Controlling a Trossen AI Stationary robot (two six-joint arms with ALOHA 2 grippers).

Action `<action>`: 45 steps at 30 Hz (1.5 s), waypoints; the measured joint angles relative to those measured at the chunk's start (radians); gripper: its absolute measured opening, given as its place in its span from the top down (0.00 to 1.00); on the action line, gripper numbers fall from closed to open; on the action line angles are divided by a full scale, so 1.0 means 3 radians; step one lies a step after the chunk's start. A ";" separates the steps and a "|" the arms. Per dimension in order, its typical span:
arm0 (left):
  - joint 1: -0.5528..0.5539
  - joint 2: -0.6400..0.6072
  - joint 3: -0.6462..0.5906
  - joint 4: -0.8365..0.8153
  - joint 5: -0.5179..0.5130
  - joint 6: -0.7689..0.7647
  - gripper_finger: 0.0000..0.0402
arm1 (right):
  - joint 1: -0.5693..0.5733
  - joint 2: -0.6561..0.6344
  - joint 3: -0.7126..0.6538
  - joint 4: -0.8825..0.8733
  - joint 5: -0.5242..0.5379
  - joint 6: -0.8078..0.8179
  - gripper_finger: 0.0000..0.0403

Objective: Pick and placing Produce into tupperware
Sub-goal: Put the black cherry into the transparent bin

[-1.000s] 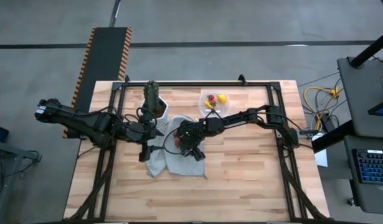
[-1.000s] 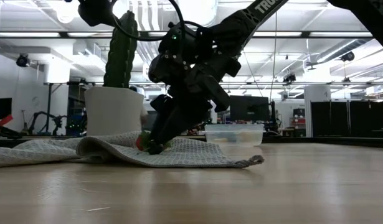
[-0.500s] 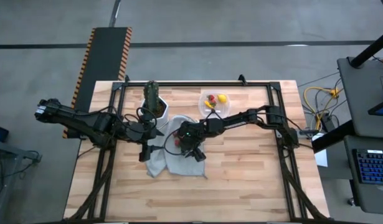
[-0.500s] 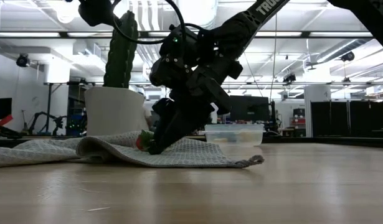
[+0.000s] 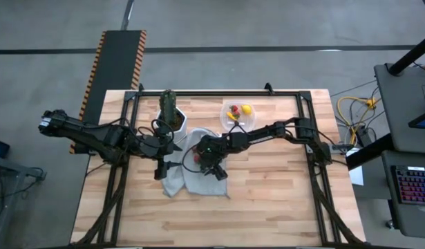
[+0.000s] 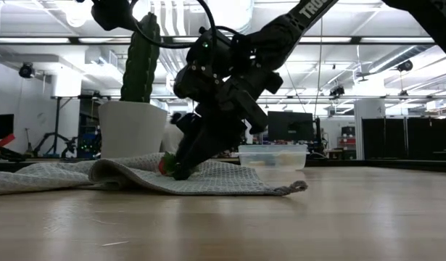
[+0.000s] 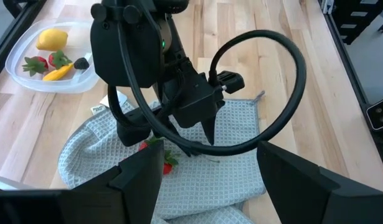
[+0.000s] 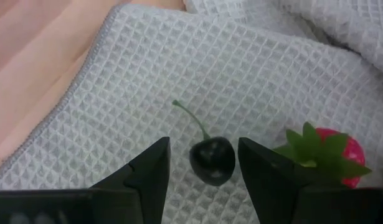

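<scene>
My right gripper (image 8: 203,168) is open and low over a grey waffle towel (image 5: 191,176), its fingers standing on either side of a dark cherry (image 8: 212,160) with a green stem that lies on the cloth. A red strawberry (image 8: 331,155) with green leaves lies on the towel just beside it, also showing in the left wrist view (image 7: 166,163). The clear tupperware (image 5: 238,114) rests on the table toward the far edge and holds a lemon, a yellow-orange piece, red berries and a dark one. My left gripper (image 7: 207,180) is open above the towel's left part, touching nothing.
A green cactus in a white pot (image 5: 172,114) stands at the far left of the towel, close to my left arm. The towel is bunched into folds (image 6: 114,170) on its left side. Bare wooden table (image 5: 281,187) lies to the right and near side.
</scene>
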 joint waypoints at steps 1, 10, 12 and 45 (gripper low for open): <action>0.0001 0.0000 0.0000 0.0000 0.0000 0.0000 0.40 | 0.0000 0.0000 0.0000 0.0007 0.0000 -0.0002 0.55; 0.0000 0.0000 0.0000 -0.0001 0.0000 0.0000 0.40 | 0.0000 0.0000 -0.0113 0.0138 0.0001 0.0005 0.61; 0.0000 0.0000 0.0000 -0.0001 0.0000 -0.0001 0.40 | -0.0001 0.0000 -0.0124 0.0139 0.0003 0.0021 0.64; 0.0000 0.0001 -0.0001 0.0015 0.0000 0.0001 0.40 | 0.0000 -0.0160 -0.0004 0.0178 0.0179 0.0306 0.77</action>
